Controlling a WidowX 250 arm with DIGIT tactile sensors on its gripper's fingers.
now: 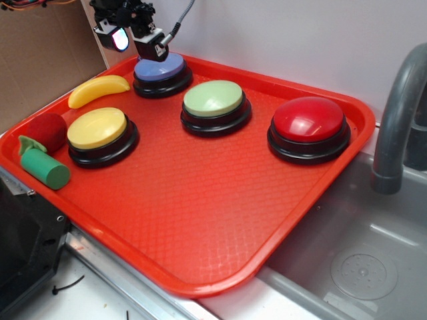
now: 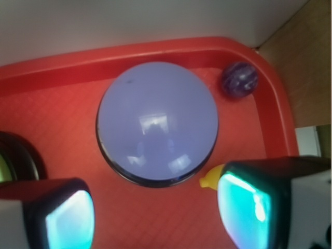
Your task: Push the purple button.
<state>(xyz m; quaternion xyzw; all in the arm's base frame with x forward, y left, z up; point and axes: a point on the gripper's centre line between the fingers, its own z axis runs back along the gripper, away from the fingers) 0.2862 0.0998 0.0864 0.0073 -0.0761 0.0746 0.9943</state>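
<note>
The purple button point(image 1: 160, 69) point(image 2: 157, 122), a periwinkle dome on a black base, sits at the far left corner of the red tray point(image 1: 200, 220). My gripper point(image 1: 138, 39) point(image 2: 155, 212) hangs just above it, close to the back wall. In the wrist view the two cyan-padded fingers point(image 2: 244, 207) stand wide apart on either side of bare tray, with the button just beyond them. Nothing is between the fingers, and the gripper is open.
On the tray also stand a green button point(image 1: 215, 100), a yellow button point(image 1: 97, 129) and a red button point(image 1: 309, 121). A toy banana point(image 1: 98, 90), a red ball point(image 1: 47, 131), a green cylinder point(image 1: 43, 167) and a small purple ball point(image 2: 240, 80) lie nearby. A sink point(image 1: 360, 267) and grey faucet point(image 1: 397, 113) are at the right.
</note>
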